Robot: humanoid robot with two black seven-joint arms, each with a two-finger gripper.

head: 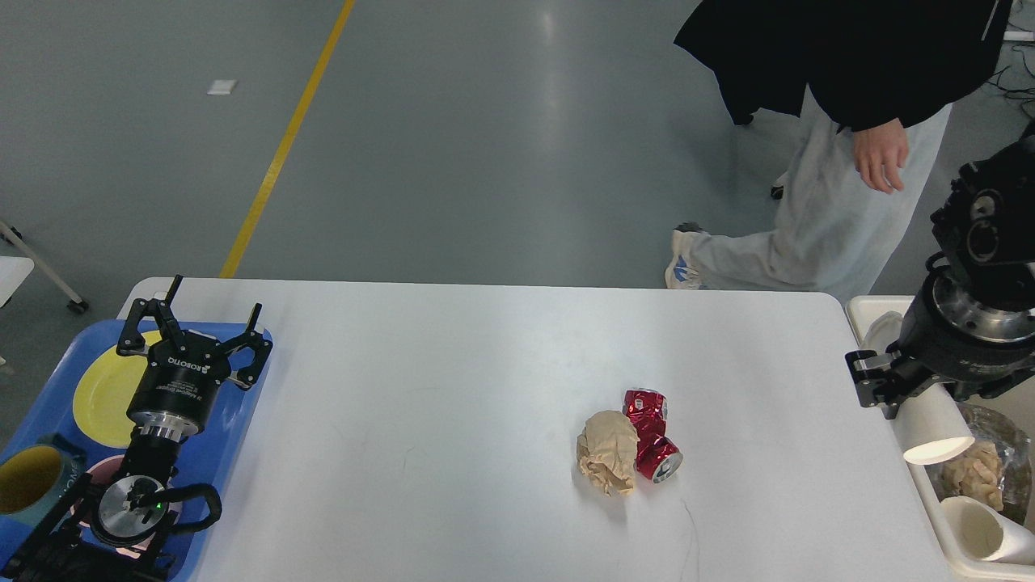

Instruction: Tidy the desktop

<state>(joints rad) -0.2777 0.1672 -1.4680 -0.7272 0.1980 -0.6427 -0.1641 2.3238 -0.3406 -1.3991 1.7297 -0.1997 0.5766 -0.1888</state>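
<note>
- Table [453,364]: large white top with rounded corners, filling the lower part of the head view; grey floor with a yellow line beyond its far edge.
- Person [841,121]: standing at the far right past the table, black top and pale trousers, one hand hanging free (head out of view).
- Right arm: enters from the right edge and angles down over the cream bin [869,311] beside the table's right end. Right gripper [889,388] has its fingers clamped on a white paper cup [938,432], which is tilted with its open mouth facing down and towards the bin.
- Left arm: rises from the lower left corner above the blue tray [251,420]. Left gripper [194,327] points away from the robot, fingers spread apart, nothing between them.
- Blue tray: lies on the table's left end. It holds a yellow plate [101,396], a yellow-lined mug [28,481] at its near left, and a pink item partly hidden under the arm (kind not discernible).
- Cream bin: contains a second white paper cup [982,529] lying on its side, a crumpled clear wrapper and a wad of beige paper [974,473].
- Beige paper ball [606,459]: crumpled, on the table right of centre, touching the can.
- Crushed red can [651,432]: lying on its side just right of the paper ball.
</note>
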